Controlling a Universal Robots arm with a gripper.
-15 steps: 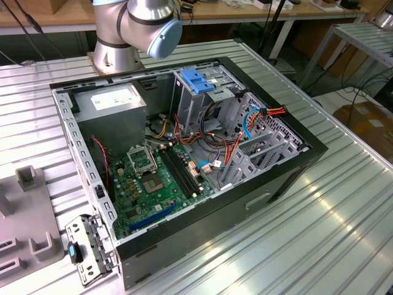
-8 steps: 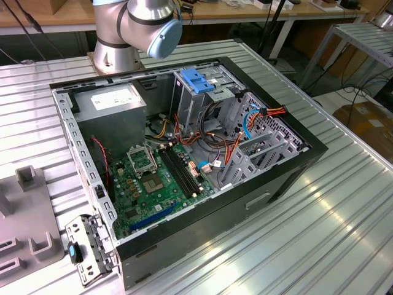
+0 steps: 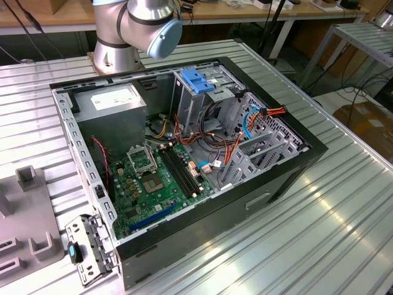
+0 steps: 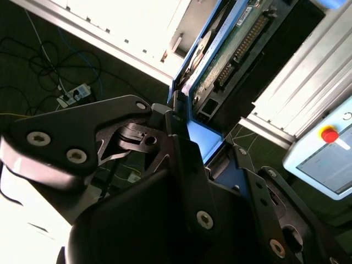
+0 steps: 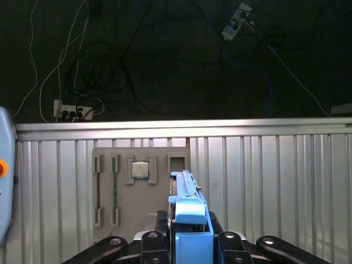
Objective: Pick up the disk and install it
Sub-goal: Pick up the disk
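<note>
One disk (image 5: 187, 192) in hand (image 5: 190, 228), motherboard (image 3: 153, 184) in case (image 3: 78, 150)

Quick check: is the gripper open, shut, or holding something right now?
Gripper: shut on the disk, which it holds on edge.

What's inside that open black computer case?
A green motherboard, a grey power supply box, a grey drive cage with a blue handle, and coloured cables. What lies beneath the cage and cables is covered.
</note>
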